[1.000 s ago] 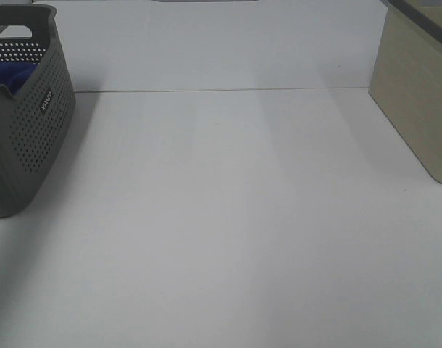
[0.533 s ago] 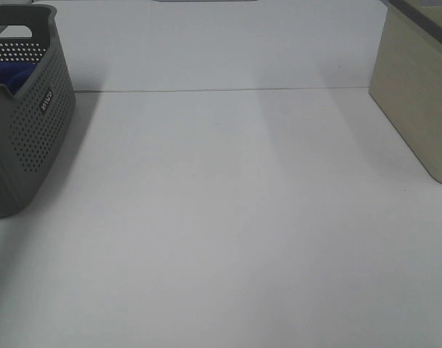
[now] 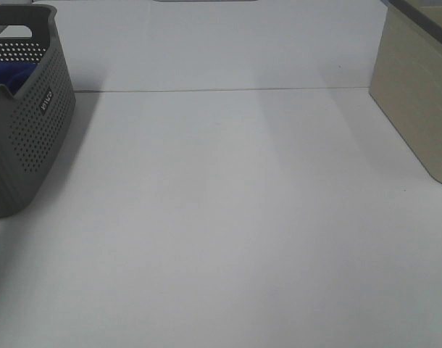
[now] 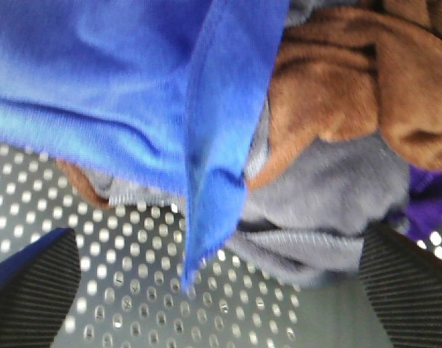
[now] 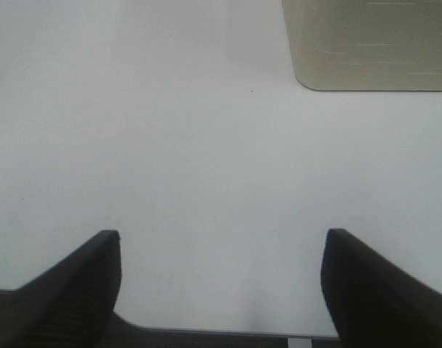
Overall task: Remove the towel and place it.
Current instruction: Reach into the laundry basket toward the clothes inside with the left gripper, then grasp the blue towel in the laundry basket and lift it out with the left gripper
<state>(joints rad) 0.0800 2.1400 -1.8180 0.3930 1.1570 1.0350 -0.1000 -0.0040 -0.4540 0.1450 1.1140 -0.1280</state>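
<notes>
The blue towel [image 4: 134, 94] fills much of the left wrist view, lying on top of other cloths inside the grey perforated basket [image 4: 148, 290]. My left gripper [image 4: 221, 290] hovers just above it, open, with a fold of the towel hanging between its fingers [image 4: 40, 290]. In the exterior high view only a patch of the towel [image 3: 14, 75] shows over the rim of the basket [image 3: 32, 130] at the far left. My right gripper [image 5: 221, 283] stands open over bare white table with nothing between its fingers. Neither arm shows in the exterior high view.
Brown [image 4: 351, 80], grey [image 4: 322, 210] and purple [image 4: 431, 203] cloths lie in the basket beside the towel. A beige box [image 3: 417, 94] stands at the table's right edge, also in the right wrist view as the beige box [image 5: 366, 43]. The white table [image 3: 228, 217] spreads between basket and box.
</notes>
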